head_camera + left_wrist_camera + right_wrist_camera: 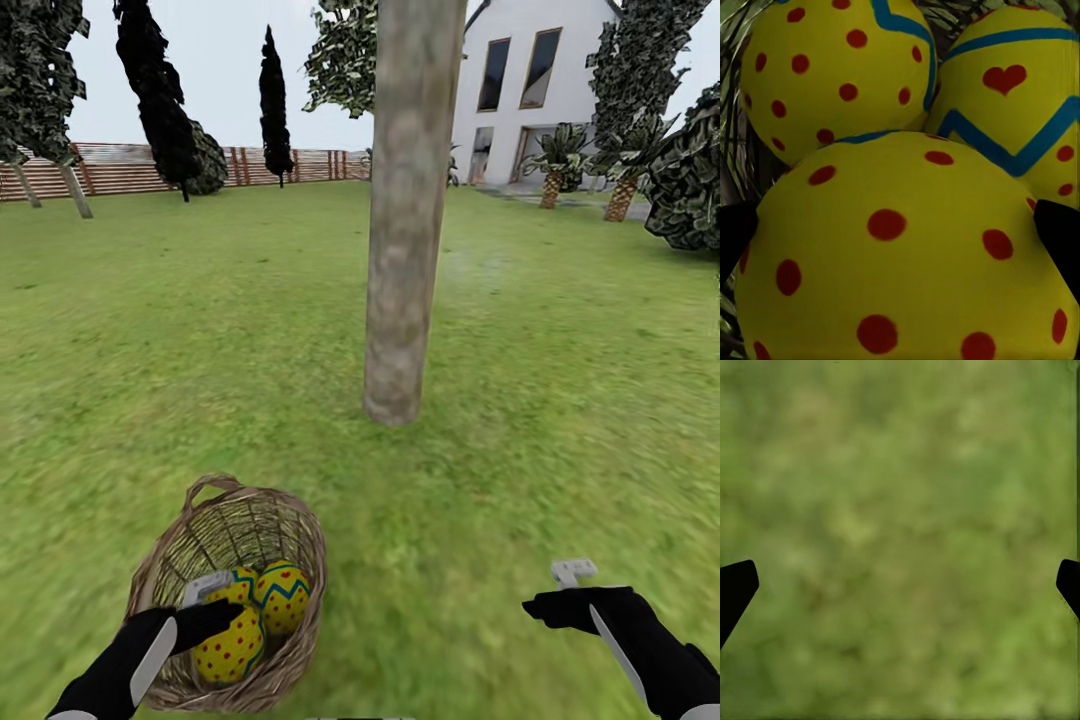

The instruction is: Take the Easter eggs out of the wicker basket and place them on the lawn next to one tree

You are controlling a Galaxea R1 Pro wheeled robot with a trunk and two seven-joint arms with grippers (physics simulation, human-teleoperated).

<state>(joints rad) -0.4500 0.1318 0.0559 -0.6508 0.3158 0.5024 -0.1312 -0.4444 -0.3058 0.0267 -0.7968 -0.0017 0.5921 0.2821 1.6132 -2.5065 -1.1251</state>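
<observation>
Currently: three Easter eggs (250,615) in wicker basket (290,540), near tree (400,250). Likely light, rigid, smooth, slip-prone; take across the widest middle. Left gripper (900,232) spread wide, straddling the nearest egg (900,262). Right gripper (900,585) wide apart, empty, over lawn (900,472).

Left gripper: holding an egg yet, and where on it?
Not clearly. The left gripper is open, fingertips flanking the nearest Easter egg at its widest part inside the wicker basket; contact cannot be told.
</observation>
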